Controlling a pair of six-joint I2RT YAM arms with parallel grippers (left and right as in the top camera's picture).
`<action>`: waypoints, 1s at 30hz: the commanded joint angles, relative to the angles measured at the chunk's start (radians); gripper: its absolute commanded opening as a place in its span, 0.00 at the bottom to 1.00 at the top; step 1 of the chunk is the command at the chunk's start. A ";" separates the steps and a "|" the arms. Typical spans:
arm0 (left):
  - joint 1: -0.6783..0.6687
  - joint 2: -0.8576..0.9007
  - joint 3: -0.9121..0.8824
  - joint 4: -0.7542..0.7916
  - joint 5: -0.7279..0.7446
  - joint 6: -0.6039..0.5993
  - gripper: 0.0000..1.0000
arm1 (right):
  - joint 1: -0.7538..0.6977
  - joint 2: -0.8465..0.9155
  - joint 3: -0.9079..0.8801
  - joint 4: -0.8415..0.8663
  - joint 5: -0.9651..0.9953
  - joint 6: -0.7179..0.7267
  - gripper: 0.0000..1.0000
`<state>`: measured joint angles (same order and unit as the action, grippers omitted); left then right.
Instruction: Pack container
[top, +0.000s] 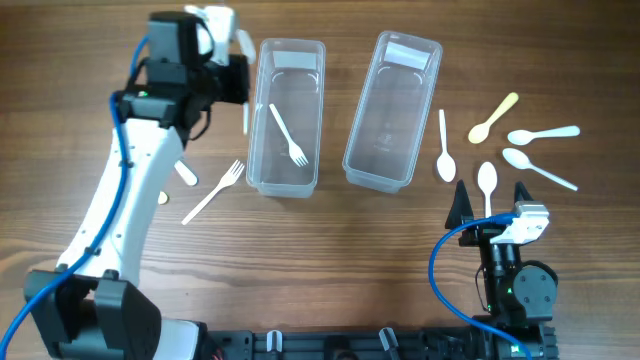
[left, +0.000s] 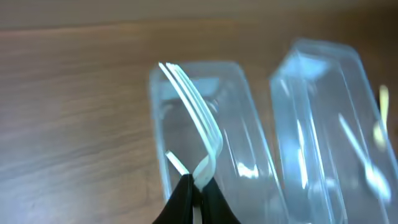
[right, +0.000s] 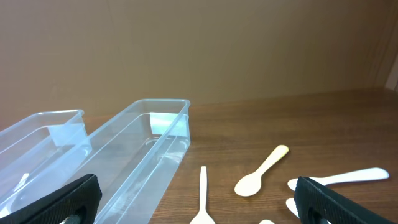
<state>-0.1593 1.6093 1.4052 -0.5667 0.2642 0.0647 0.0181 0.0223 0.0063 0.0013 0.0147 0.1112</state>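
Note:
My left gripper (top: 243, 85) is shut on the handle of a white plastic fork (left: 193, 106), held at the left wall of the left clear container (top: 252, 130). The fork's tines point out over that container (left: 155, 124). Another white fork (top: 287, 135) lies inside it. The right clear container (top: 392, 170) holds nothing. A third fork (top: 213, 192) lies on the table left of the containers. My right gripper (top: 490, 200) is open and empty at the front right, with its fingers (right: 196, 202) spread wide above the table.
Several spoons lie right of the containers: a white one (top: 444, 148), a white one (top: 487, 182) just ahead of my right gripper, a yellow one (top: 493, 118) and two more white ones (top: 543, 133) (top: 538, 168). The right wrist view shows the yellow spoon (right: 261, 173).

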 joint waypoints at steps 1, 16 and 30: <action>-0.055 0.051 0.002 -0.014 0.038 0.161 0.04 | -0.003 -0.005 -0.001 0.006 -0.016 -0.004 1.00; -0.072 -0.048 0.003 -0.169 -0.678 0.167 1.00 | -0.003 -0.005 -0.001 0.006 -0.016 -0.003 1.00; 0.136 -0.074 -0.016 -0.624 -0.166 0.537 0.99 | -0.003 -0.005 -0.001 0.006 -0.016 -0.003 1.00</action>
<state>-0.1081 1.5375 1.4055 -1.1915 -0.1436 0.4435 0.0177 0.0223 0.0063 0.0017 0.0147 0.1112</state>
